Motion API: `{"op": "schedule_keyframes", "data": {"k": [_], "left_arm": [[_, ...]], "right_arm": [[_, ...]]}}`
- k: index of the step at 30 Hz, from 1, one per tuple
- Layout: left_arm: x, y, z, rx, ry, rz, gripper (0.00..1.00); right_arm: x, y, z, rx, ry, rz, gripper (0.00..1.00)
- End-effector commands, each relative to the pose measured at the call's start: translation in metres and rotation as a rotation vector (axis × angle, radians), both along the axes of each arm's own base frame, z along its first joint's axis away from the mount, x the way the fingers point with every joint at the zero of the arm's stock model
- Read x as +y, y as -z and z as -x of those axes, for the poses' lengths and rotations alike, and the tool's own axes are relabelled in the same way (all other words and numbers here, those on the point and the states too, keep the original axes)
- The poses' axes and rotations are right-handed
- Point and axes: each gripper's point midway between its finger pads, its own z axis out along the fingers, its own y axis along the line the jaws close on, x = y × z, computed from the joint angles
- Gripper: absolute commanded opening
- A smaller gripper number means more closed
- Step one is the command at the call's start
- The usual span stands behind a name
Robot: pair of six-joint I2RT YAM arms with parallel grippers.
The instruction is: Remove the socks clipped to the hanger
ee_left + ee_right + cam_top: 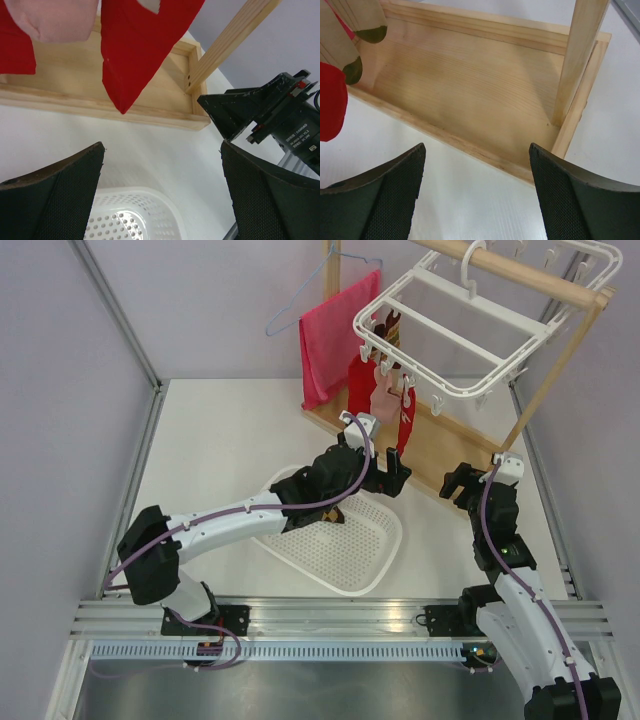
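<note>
- White worktop [220, 430] with pale lilac walls around it carries a wooden stand [450, 445] at the far right.
- From the stand's top rail hangs the hanger [485, 302], a white frame with cross bars and small clips, tilted down toward its left end.
- The socks are clipped along that low left end, dangling over the stand's base: a red sock [405, 425] nearest the arms, a pale pink sock [383, 403] beside it, another red sock [360, 380] further left, and brown-orange argyle socks [390, 335] higher up.
- The right wrist view shows the olive toes of striped socks [350, 20] over the stand's base board.
- The left claw [395, 472] sits just in front of the stand's base, below the nearest red sock's pointed tip; its jaws stand wide apart and hold nothing.
- The right claw [462, 483] is near the stand's right post, facing the base board, jaws likewise spread and empty.
- A white perforated basket [370, 560] lies on the worktop in front of the stand, under the left arm.
- A red-pink towel [335, 335] hangs at the stand's left end, with a thin wire hanger [300, 305] beside it.
</note>
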Motion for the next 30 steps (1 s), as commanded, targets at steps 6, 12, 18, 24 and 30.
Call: {"op": "schedule_keyframes", "data": {"k": [6,12,18,24,30], "left_arm": [[-0.031,-0.023,-0.027,-0.134,-0.083,-0.001,1.00],[-0.040,-0.007,-0.049,-0.152,-0.157,-0.069,1.00],[-0.037,0.010,-0.069,-0.179,-0.271,-0.152,1.00],[-0.034,0.018,-0.082,-0.201,-0.352,-0.199,0.68],[-0.039,0.016,-0.078,-0.217,-0.333,-0.194,0.03]], "right_arm": [[0.005,-0.009,-0.007,-0.051,-0.059,-0.068,0.88],[0.005,-0.015,-0.008,-0.065,-0.078,-0.074,0.88],[0.011,-0.028,-0.008,-0.096,-0.118,-0.089,0.88],[0.015,-0.033,-0.008,-0.106,-0.146,-0.087,0.88],[0.014,-0.032,-0.007,-0.104,-0.148,-0.071,0.88]]}}
